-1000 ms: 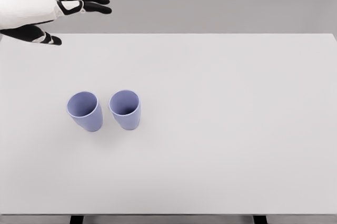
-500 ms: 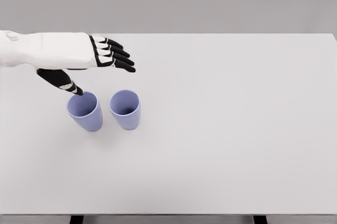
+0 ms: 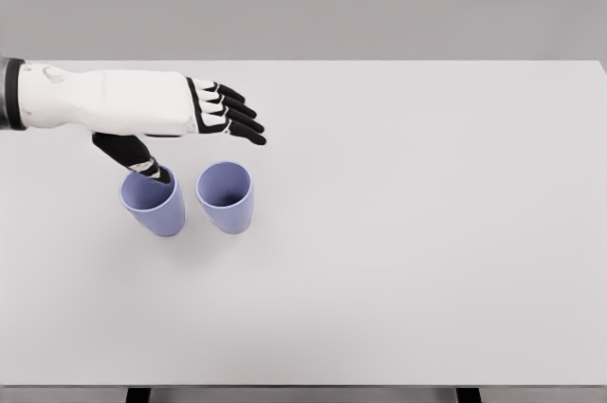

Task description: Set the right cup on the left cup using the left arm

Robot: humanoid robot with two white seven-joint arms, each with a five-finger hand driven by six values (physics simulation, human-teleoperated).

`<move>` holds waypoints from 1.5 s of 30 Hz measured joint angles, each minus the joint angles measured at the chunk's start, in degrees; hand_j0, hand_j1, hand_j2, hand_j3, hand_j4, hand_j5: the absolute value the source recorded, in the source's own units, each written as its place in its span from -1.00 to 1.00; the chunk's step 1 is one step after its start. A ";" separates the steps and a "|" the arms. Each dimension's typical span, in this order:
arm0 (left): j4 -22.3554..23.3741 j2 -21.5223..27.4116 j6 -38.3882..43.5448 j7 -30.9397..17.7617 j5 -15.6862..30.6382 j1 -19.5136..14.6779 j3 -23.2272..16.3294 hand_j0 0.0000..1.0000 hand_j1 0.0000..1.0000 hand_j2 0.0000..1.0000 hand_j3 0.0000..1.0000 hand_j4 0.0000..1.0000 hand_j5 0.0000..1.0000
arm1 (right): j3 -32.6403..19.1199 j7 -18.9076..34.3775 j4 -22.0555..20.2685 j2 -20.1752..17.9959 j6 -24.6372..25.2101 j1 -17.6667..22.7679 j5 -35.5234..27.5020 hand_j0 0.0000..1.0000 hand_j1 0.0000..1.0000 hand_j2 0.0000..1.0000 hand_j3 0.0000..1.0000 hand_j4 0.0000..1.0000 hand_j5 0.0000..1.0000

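Note:
Two lilac cups stand upright side by side on the white table (image 3: 408,232). The left cup (image 3: 155,206) and the right cup (image 3: 226,196) are a small gap apart. My left hand (image 3: 204,142) reaches in from the left, hovering above and just behind both cups. It is open, the four black fingers (image 3: 235,117) stretched out to the right. Its thumb (image 3: 142,162) points down over the back rim of the left cup and hides part of it. The hand holds nothing.
The table's far edge runs just behind the hand, with a grey wall beyond. Two dark table legs show at the bottom edge.
My left hand has come down from the upper left and moved right, so that it is now over the two cups. The cups have not moved.

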 measured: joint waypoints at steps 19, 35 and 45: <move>-0.08 -3.05 0.00 -0.31 0.44 0.97 0.04 0.82 0.82 0.82 0.82 0.82 0.82 | 0.00 0.02 0.00 0.00 0.00 0.00 -0.01 1.00 1.00 1.00 1.00 1.00 1.00; -0.09 -5.05 -0.02 -4.13 0.18 0.70 -0.76 0.82 0.82 0.82 0.82 0.82 0.82 | 0.00 0.01 0.00 0.00 0.00 0.00 -0.01 1.00 1.00 1.00 1.00 1.00 1.00; -0.09 -6.41 -0.02 -4.52 0.21 1.14 -0.85 0.78 0.78 0.78 0.78 0.78 0.78 | 0.00 0.01 0.00 0.00 0.00 0.00 -0.02 1.00 1.00 1.00 1.00 1.00 1.00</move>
